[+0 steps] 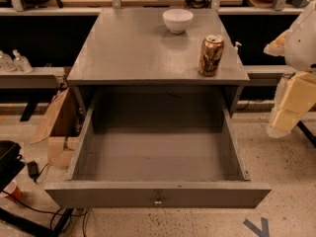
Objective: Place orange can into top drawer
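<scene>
The orange can [211, 55] stands upright on the grey cabinet top [133, 48], near its front right corner. The top drawer [157, 157] is pulled wide open below it and nothing lies inside; its front panel with the small metal knob [158, 200] faces me. My gripper [287, 113] hangs at the right edge of the view, off to the right of the cabinet and above the level of the can. It holds nothing and is well apart from the can.
A white bowl [177, 19] sits at the back of the cabinet top. A cardboard box [58, 127] stands on the floor to the left. Shelves with bottles [15, 62] run behind. A dark object with cables [10, 167] is at the lower left.
</scene>
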Available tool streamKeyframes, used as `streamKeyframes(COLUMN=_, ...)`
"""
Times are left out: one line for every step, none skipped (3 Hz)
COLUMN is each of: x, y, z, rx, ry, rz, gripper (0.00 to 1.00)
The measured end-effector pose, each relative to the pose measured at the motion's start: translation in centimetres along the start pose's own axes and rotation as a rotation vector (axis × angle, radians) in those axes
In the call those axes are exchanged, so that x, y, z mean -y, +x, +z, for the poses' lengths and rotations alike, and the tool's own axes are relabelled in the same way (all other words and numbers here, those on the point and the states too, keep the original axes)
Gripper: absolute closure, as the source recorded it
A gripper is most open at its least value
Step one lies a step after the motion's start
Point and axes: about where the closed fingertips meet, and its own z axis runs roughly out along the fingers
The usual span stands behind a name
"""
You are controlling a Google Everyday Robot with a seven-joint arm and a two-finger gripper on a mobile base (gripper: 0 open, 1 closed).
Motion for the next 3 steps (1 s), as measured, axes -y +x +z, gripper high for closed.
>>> streamKeyframes(x=0.1, y=-0.1, z=-0.1, rx=0.005, ry=0.005, rz=0.002, gripper=0.00)
streamKeyframes(x=2.6, y=-0.4, z=-0.4, rx=0.169, ry=0.061, rz=0.037, gripper=0.00)
streamKeyframes(x=8.1, y=-0.9, z=0.2, rx=0.458, ry=0.160, rz=0.102, gripper=0.00)
